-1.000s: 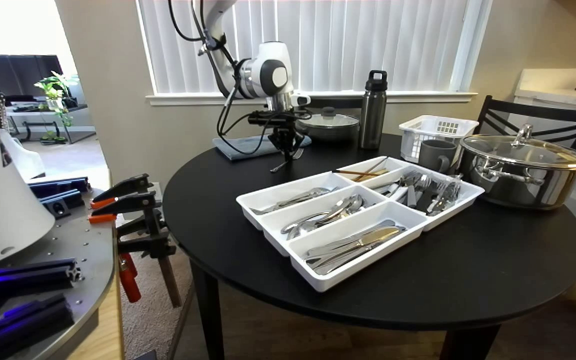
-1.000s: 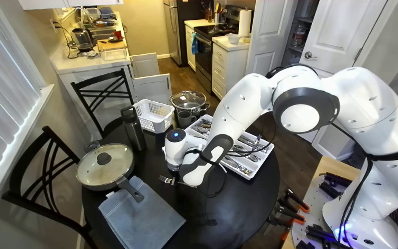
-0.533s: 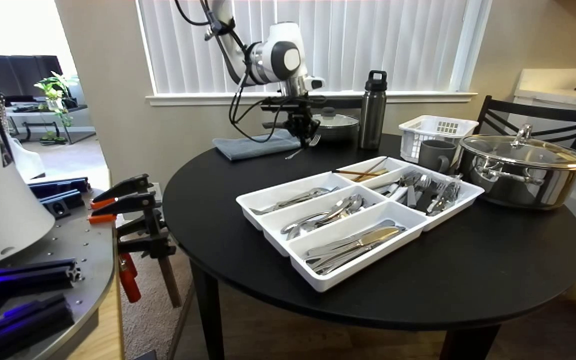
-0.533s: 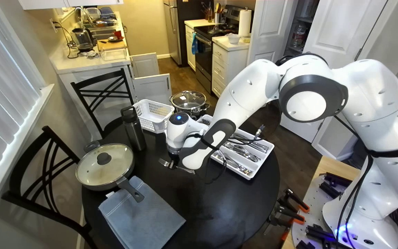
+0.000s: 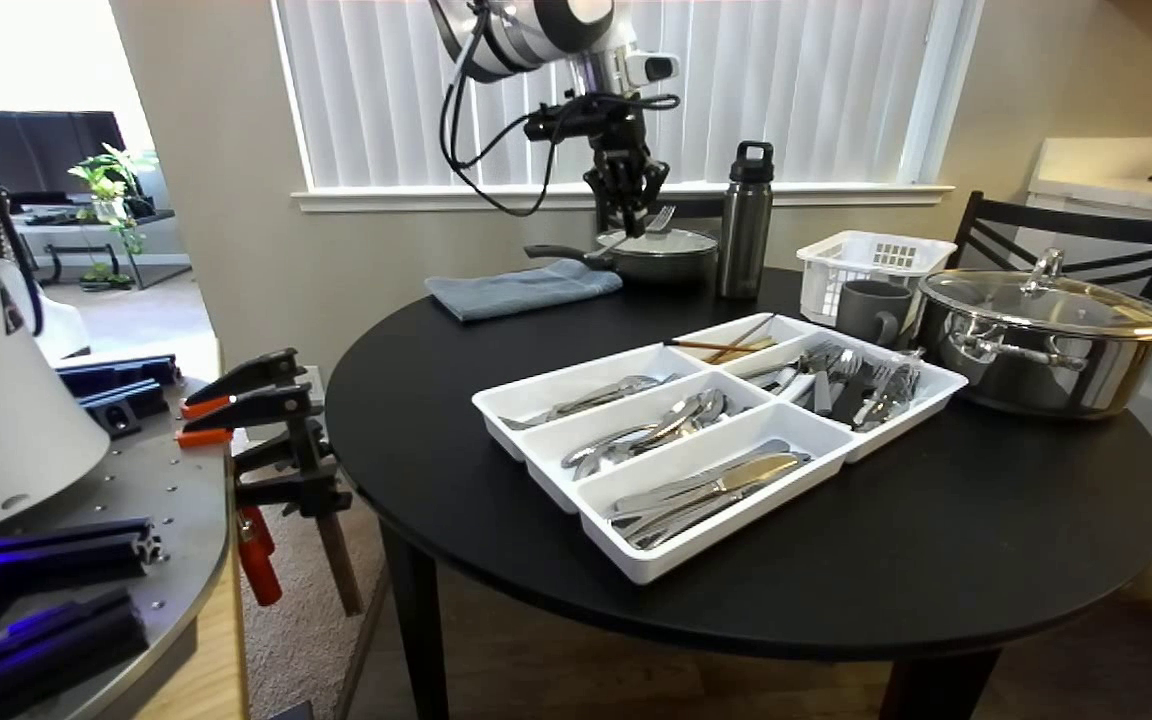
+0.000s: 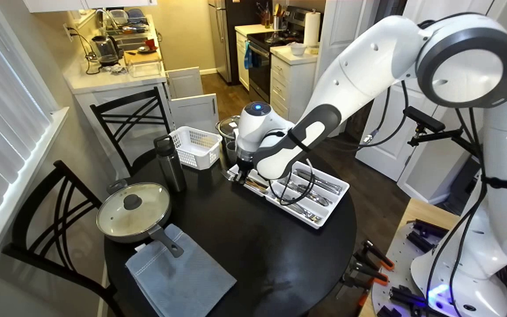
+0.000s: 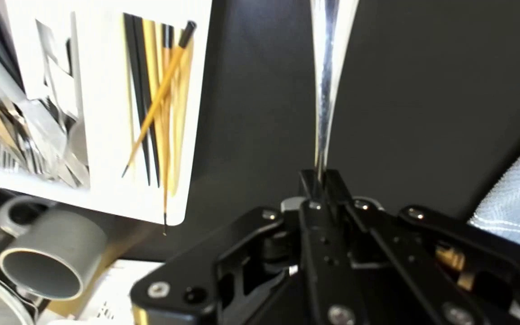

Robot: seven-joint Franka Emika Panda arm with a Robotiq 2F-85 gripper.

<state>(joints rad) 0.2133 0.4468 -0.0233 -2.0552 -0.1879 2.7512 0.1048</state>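
The gripper (image 7: 319,179) is pinching a fork (image 7: 326,81) above the table (image 5: 936,530), near the tray (image 5: 736,515). Slim and likely slick, the fork could be twisting loose if it were catching the chopsticks (image 7: 162,92), one jutting past the tray's edge. The tray is holding those, spoons (image 5: 711,405), knives (image 5: 766,468) and other forks (image 6: 313,217) separately, with mixed cutlery (image 5: 841,375) sharing a wider section.

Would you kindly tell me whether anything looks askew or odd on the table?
Yes: in the white plastic cutlery tray, one thin orange-brown wooden chopstick sticks out past the rim, and a yellow-orange wooden chopstick lies askew across its neighbours. I see no spill or breakage.
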